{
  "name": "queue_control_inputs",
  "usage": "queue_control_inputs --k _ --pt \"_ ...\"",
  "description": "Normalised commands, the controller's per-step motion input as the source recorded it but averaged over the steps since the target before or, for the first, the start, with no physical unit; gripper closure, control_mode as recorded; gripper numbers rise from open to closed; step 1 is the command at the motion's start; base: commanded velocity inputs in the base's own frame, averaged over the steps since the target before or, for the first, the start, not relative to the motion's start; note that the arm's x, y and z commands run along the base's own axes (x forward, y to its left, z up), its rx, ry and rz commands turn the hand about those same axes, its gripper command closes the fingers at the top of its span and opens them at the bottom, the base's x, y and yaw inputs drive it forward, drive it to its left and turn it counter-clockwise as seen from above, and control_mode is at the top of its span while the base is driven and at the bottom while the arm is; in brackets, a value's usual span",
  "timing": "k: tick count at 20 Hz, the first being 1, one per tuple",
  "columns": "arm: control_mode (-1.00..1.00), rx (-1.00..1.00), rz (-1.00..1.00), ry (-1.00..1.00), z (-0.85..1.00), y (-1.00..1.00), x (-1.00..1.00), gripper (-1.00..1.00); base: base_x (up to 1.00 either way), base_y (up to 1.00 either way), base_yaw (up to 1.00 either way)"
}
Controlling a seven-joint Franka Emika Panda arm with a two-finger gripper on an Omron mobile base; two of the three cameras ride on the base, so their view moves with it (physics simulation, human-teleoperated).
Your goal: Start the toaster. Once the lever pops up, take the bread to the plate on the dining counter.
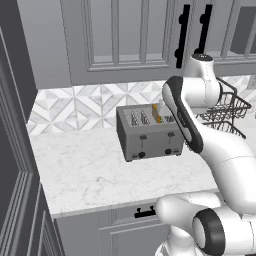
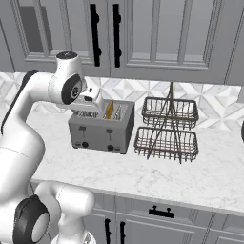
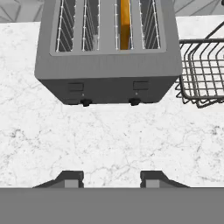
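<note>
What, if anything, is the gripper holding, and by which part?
Nothing. The gripper hovers with its fingers apart over bare counter; the bread sits in the toaster.

Toaster [image 3: 107, 72] below my hand: matt grey metal casing, smooth, dull sheen; thin bright wire guards in slots; knobs [image 3: 86, 103] glossy black plastic. Bread [image 3: 125, 24] in slot: golden-tan crust, dry matt. Worktop [image 3: 109, 140] under me: polished white marble look, faint grey veins. Wire basket rack [image 2: 167, 129]: thin dark metal wire. Cabinet doors [image 2: 152, 38]: smooth matt grey paint, black handles. Backsplash [image 1: 80, 107]: pale tile, faceted pattern.
</note>
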Motion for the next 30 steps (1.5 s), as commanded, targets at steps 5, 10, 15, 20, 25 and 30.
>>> queue_control_inputs --k 5,10,15,20,25,30 --pt "-1.00 0.00 0.00 0.02 -0.16 -0.20 0.00 -1.00 0.00 0.00 0.00" --pt "-1.00 0.02 0.00 0.00 -0.30 -0.49 0.00 -1.00 0.00 0.00 0.00" --pt "-1.00 0.00 0.00 0.00 -0.28 -0.14 0.13 -1.00 0.00 0.00 0.00" --pt "-1.00 0.00 0.02 -0.05 -0.33 0.00 0.33 1.00 0.00 0.00 0.00" --pt "-1.00 0.00 0.02 -0.06 -0.25 0.00 0.40 1.00 0.00 0.00 0.00" --pt "-1.00 0.00 0.02 -0.02 -0.24 0.00 0.39 1.00 0.00 0.00 0.00"
